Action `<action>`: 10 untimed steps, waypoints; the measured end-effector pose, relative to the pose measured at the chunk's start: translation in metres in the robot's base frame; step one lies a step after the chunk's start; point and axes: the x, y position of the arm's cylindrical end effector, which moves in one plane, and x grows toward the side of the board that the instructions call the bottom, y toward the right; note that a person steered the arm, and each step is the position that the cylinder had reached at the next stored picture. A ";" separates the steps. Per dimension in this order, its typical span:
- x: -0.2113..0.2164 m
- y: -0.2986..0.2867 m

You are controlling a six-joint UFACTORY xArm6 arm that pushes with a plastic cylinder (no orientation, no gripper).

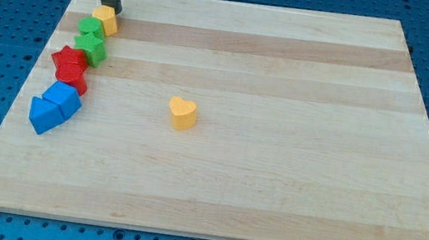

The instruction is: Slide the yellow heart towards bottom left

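The yellow heart [183, 112] lies alone near the middle of the wooden board [272, 187], a little to the view's left of centre. My tip [115, 10] is at the view's top left, touching or just above the upper edge of a second yellow block [105, 19]. The tip is far from the heart, up and to the view's left of it.
A line of blocks runs down the board's left side: the yellow block, two green blocks [91, 40], two red blocks [70, 68], and two blue blocks [54, 107]. The board's left edge lies just beyond them.
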 end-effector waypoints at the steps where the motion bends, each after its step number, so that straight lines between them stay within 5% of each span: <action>1: -0.001 0.000; 2: -0.010 0.020; 4: 0.016 0.154; 10: 0.251 0.177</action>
